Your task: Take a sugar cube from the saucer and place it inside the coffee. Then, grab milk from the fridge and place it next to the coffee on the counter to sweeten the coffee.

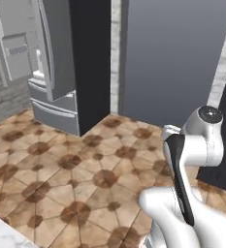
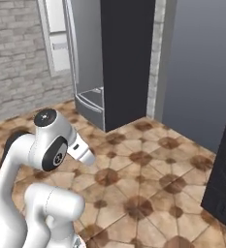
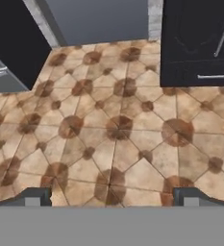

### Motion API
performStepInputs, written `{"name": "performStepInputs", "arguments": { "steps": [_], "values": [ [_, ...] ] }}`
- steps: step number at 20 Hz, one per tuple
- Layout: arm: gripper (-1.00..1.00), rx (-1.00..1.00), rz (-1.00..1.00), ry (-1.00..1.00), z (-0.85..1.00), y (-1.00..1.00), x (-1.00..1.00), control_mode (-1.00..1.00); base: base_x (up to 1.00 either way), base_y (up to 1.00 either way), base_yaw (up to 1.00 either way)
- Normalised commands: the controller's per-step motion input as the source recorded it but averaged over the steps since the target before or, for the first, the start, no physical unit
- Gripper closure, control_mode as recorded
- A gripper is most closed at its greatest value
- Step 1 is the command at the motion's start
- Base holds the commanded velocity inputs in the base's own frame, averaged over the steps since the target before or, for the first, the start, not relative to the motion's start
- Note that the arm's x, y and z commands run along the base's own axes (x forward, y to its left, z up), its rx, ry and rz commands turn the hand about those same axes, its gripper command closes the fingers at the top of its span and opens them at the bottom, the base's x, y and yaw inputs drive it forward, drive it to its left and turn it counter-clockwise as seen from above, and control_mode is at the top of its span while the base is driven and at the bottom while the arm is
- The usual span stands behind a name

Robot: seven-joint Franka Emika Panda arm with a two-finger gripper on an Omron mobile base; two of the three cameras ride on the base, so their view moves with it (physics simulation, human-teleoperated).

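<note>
Two-finger gripper [image 3: 111,196] wide open, empty, over brown tiled floor [image 3: 113,129]. Tall light-grey fridge [image 1: 51,63] open w/ handle ahead-left; square up base first, then reach.

Open brown-patterned tile floor [image 3: 113,129] lies before the tall light grey fridge [image 1: 51,58], whose doors stand open, with a black panel [image 1: 92,58] flanking its right side.

base cams flank arm, share fridge [image 1: 51,58], hand cam downward
</note>
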Motion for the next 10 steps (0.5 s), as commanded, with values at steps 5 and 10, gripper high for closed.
{"name": "performStepInputs", "arguments": {
  "steps": [5,10],
  "values": [
    [-1.0,0.0,0.0,0.0,0.0,0.0,0.0,1.0,1.0,0.14,0.2],
    [-1.0,0.0,0.0,0.0,0.0,0.0,0.0,1.0,1.0,0.27,0.13]
  ]
}}
